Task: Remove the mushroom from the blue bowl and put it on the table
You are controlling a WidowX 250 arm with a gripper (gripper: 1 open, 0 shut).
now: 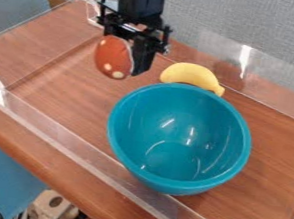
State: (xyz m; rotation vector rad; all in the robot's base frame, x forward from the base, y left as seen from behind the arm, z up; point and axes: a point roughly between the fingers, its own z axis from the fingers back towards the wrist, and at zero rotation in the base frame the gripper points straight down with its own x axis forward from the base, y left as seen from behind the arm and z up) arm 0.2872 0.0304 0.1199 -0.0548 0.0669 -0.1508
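Note:
The mushroom (110, 57), with a reddish-brown cap and pale spots, sits between the black fingers of my gripper (120, 60). The gripper points down and is shut on it. It hangs over the wooden table (47, 74), to the left of and behind the blue bowl (227, 142). The mushroom does not touch the tabletop. The bowl's glossy teal inside holds nothing.
A yellow banana-like toy (191, 77) lies just behind the bowl, to the right of the gripper. Low clear acrylic walls (67, 132) border the tabletop at the front, left and back.

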